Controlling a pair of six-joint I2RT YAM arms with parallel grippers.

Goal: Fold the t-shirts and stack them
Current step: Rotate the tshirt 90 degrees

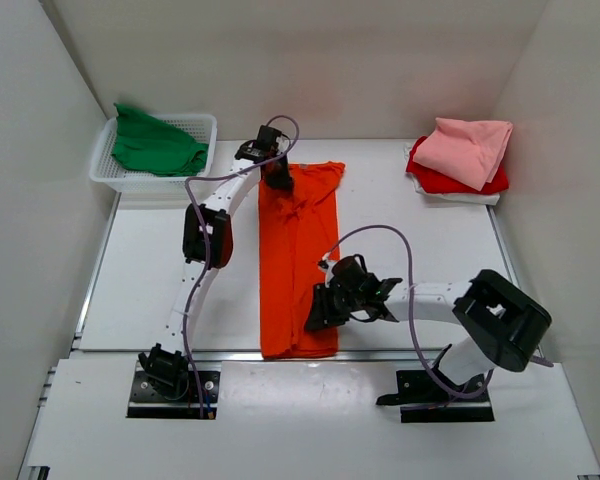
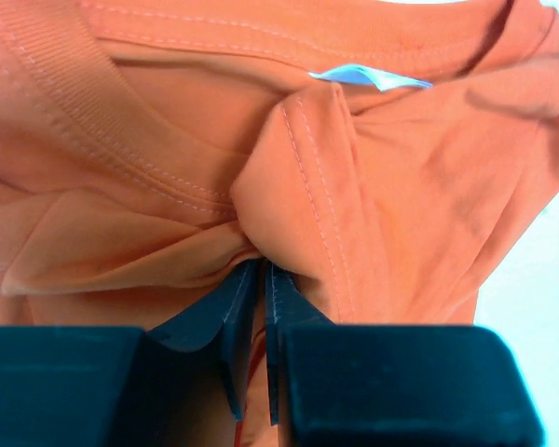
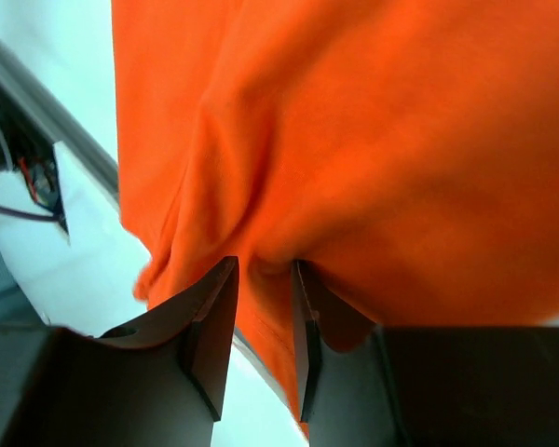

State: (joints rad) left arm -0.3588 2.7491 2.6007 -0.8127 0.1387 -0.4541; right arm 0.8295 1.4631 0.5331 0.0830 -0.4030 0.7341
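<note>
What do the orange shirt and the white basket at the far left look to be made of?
Orange t-shirt: soft knit cloth, probably cotton jersey, with a matte finish. The left wrist view shows a ribbed collar, stitched seams and loose folds. Basket: looks like rigid white plastic. Its walls are a moulded mesh grid that holds its shape.

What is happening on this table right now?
The orange t-shirt lies as a long strip in the middle. The left gripper pinches cloth by its collar, the right gripper is part open near its hem. The green t-shirt lies in the white basket; the pink t-shirt lies folded on the red t-shirt.
</note>
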